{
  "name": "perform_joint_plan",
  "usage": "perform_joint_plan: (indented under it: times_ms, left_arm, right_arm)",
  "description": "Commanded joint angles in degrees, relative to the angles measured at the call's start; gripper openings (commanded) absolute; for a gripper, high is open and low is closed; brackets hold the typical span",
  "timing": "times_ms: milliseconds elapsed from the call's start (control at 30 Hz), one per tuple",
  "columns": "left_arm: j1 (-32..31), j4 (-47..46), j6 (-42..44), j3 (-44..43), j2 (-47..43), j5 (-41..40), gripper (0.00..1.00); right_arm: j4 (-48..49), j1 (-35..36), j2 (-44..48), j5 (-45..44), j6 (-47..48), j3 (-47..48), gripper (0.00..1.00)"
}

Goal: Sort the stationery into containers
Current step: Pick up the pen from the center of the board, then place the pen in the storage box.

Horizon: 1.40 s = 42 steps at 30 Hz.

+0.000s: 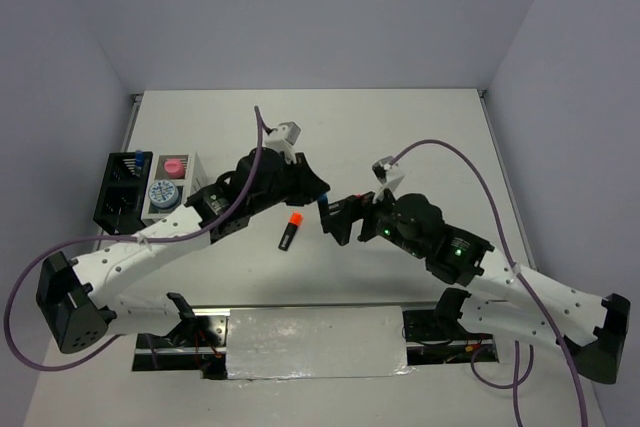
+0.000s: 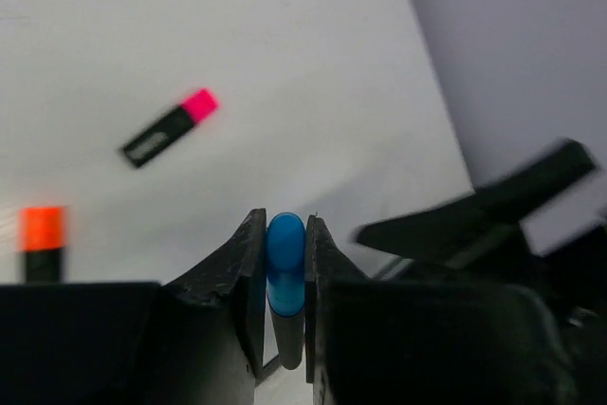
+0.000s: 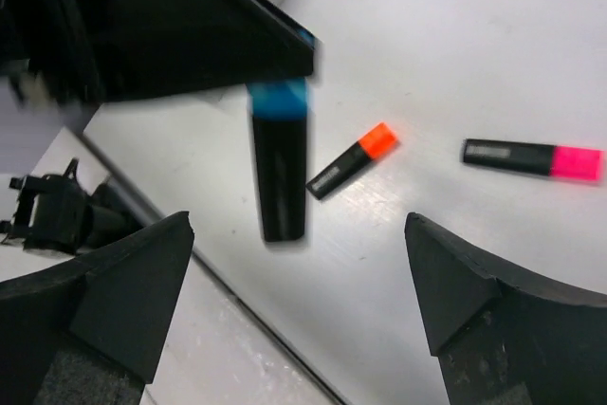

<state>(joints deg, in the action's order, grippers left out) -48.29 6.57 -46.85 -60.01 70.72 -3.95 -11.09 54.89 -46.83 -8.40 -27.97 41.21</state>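
1. I see the left gripper clamped on the cap of the blue highlighter, above mid-table between the two arms.
2. In the right wrist view its long axis runs top to bottom of the frame. The cap is up at the left fingertips, and the black body hangs free below, clear of the table.
3. The right gripper stands wide apart with nothing between its fingers, facing the blue highlighter.
4. The orange highlighter lies flat just near of the grippers, cap to the far side.
5. The pink highlighter lies flat. Only the wrist views show it whole, as the right gripper partly covers it from above.
6. Only the top view shows the black holder and the white box, side by side at the table's left edge.
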Motion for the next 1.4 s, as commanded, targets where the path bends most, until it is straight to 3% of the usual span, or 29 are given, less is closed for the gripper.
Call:
perform_joint_plan:
  times_ms: [0, 67, 100, 233, 333, 433, 733, 1000, 1100, 1167, 1367]
  left_arm:
    - [5.3, 15.3, 2.3, -7.4, -3.6, -14.3, 0.0]
    - [12.2, 22.6, 3.3, -10.7, -5.4, -22.0, 0.0]
    - [15.0, 30.8, 3.1, -12.0, -6.8, -29.8, 0.0]
    - [34.3, 46.2, -0.3, -17.1, -7.7, -44.5, 0.0]
    - [45.7, 52.6, -2.5, -20.4, -5.6, -51.0, 0.0]
    - [52.0, 49.5, -0.6, -20.1, -3.7, -55.8, 0.0]
    - [59.7, 42.7, -0.1, -18.0, 2.2, -64.6, 0.02]
    - [64.6, 38.9, -1.8, -13.7, 5.7, -59.6, 0.09]
    - [65.0, 36.4, -1.8, -12.7, 7.2, -58.0, 0.07]
    - [65.3, 37.2, -3.2, -13.7, 8.4, -57.1, 0.01]
    - [65.3, 35.0, -3.0, -14.9, 9.6, -54.5, 0.0]
  right_arm:
    - [1.4, -0.1, 6.9, -9.2, 0.7, -1.9, 1.0]
    - [-2.3, -0.5, 10.2, -11.6, 1.7, -2.5, 1.0]
    - [-3.5, -0.7, 11.1, -12.7, 1.9, -2.5, 1.0]
    - [-6.0, -0.8, 14.4, -13.8, 3.1, -3.6, 1.0]
    - [-6.6, -0.8, 15.1, -12.3, 3.7, -4.0, 1.0]
    - [-7.7, -0.8, 14.8, -11.1, 3.9, -3.9, 1.0]
    - [-11.9, -0.8, 18.2, -10.2, 3.4, -4.6, 1.0]
    - [-12.6, -0.8, 15.9, -8.0, 2.9, -2.8, 1.0]
    - [-12.1, -0.8, 15.4, -7.4, 3.0, -2.2, 1.0]
    - [-12.1, -0.8, 15.1, -6.9, 3.0, -1.6, 1.0]
    - [-11.1, -0.8, 15.3, -6.8, 2.8, -3.2, 1.0]
